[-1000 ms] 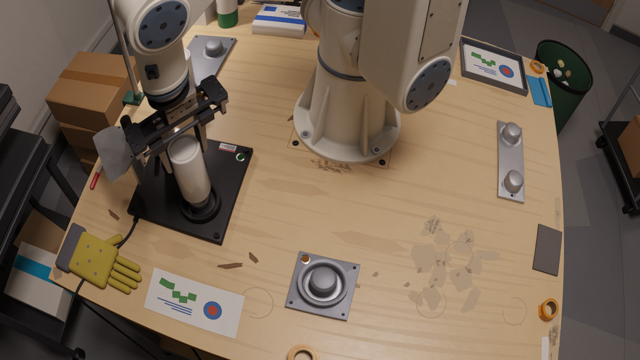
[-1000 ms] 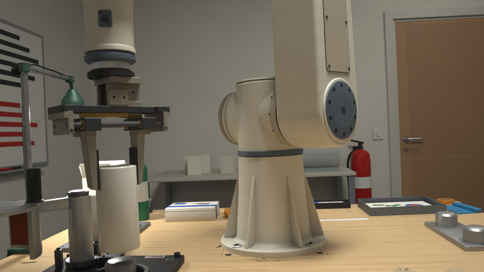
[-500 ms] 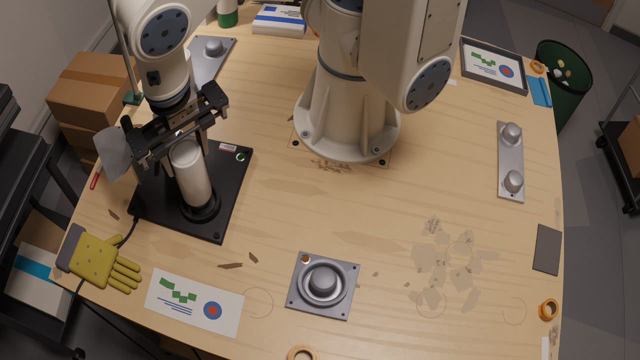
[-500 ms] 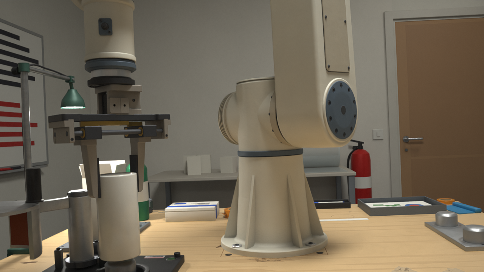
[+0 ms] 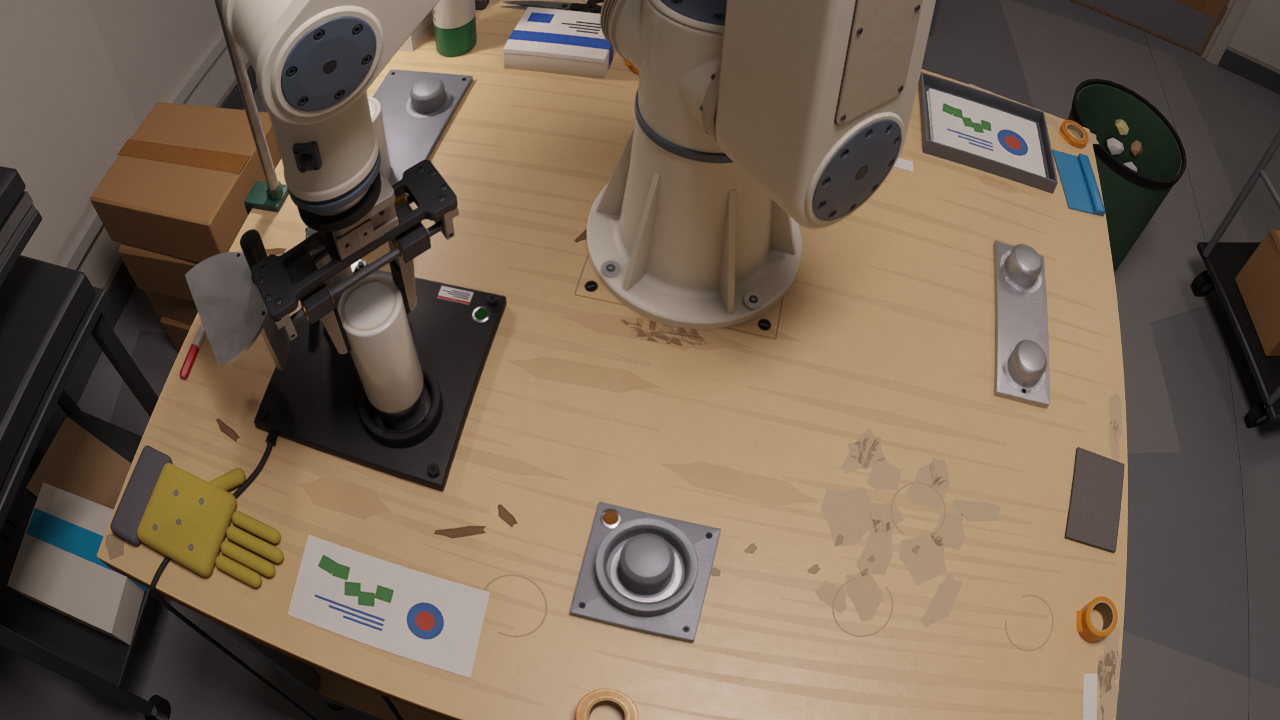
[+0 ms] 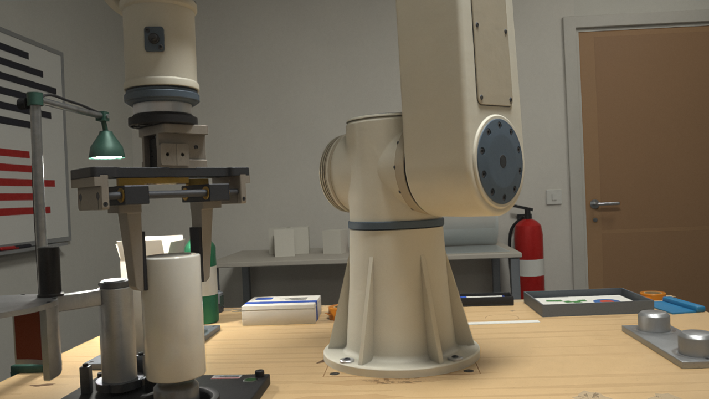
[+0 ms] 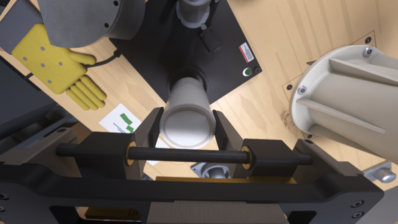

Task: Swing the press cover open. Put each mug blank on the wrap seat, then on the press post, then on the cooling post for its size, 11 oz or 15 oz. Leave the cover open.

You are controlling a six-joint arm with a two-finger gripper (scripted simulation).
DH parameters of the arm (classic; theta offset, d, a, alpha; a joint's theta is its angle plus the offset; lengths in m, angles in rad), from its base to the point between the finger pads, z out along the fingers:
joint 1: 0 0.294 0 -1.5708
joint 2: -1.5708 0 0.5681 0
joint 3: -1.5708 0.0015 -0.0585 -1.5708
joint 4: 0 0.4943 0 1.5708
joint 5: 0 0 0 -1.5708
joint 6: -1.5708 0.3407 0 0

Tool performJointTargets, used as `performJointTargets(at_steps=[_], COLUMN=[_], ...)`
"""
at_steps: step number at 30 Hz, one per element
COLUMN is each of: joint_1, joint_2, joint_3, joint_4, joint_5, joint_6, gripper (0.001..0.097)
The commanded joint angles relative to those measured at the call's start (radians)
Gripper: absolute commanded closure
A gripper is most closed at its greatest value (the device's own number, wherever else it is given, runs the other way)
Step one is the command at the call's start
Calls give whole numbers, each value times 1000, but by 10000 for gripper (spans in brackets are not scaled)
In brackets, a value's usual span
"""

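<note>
The tall white mug blank [image 5: 380, 345] [image 6: 173, 317] [image 7: 187, 117] is held upright just over the press post in the round well of the black press base [image 5: 385, 385]. The grey press cover [image 5: 224, 304] is swung out to the left of the base, beside its grey hinge column [image 6: 118, 330]. The wrap seat [image 5: 646, 569] sits empty at the front middle of the table. The plate with two cooling posts [image 5: 1022, 318] lies on the right side, both posts empty. My gripper [image 5: 351, 309] [image 6: 168, 258] [image 7: 186, 126] is above the press, closed on the top of the mug blank.
The arm's base [image 5: 694, 233] rises at the table's middle back. A yellow glove [image 5: 201, 528] and a printed sheet [image 5: 389, 604] lie at the front left, a second single-post plate [image 5: 425, 98] at the back left, and tape rolls [image 5: 1096, 618] near the right edge.
</note>
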Motion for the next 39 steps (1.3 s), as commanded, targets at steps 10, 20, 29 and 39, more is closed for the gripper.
performJointTargets(at_steps=[10,20,29,39], joint_1=[0,0,0,0], joint_2=[0,5,14,28], joint_3=[-1,2,8,17], joint_4=[0,0,0,0], joint_5=[-1,-9,-24,-47], joint_6=[0,0,0,0], gripper=[941,941,941,941])
